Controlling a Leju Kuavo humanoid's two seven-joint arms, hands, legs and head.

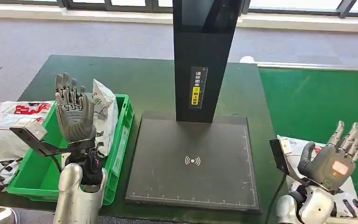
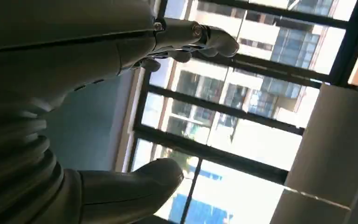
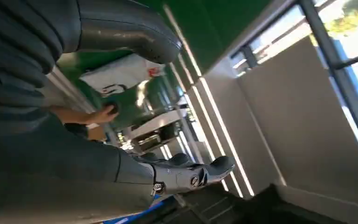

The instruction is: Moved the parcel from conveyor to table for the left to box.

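Spanning the scene: a dark green worktop [image 1: 154, 86], set beside the brighter green conveyor [image 1: 317, 100] so a parcel needs only a short sideways carry. Standing mid-worktop: a black scanner stand [image 1: 193, 161], flat base with a wireless mark under a tall post, probably there so parcels pass over it on the way across. Sitting at the left edge: a green box [image 1: 121, 135], open-topped and within easy reach of the left arm, already holding one white parcel in the box [image 1: 105, 114] propped on edge against its wall. Lying outside the box, further left: a pile of white mail bags [image 1: 4, 130]. Resting on the conveyor at lower right, partly hidden under the right arm: the parcel [image 1: 349, 193] to be moved, white with dark print, not yet lifted. Raised above the box: the left hand [image 1: 74, 114], palm turned toward the head camera, fingers [image 1: 65, 88] straight and apart, holding nothing, seemingly waiting for the hand-over. Hovering over the parcel: the right hand [image 1: 338, 161], fingers [image 1: 349, 137] spread and empty, likely poised for a downward grasp. Seen from the right wrist: a person's hand [image 3: 103, 113] near another white bag [image 3: 121, 74] on green.
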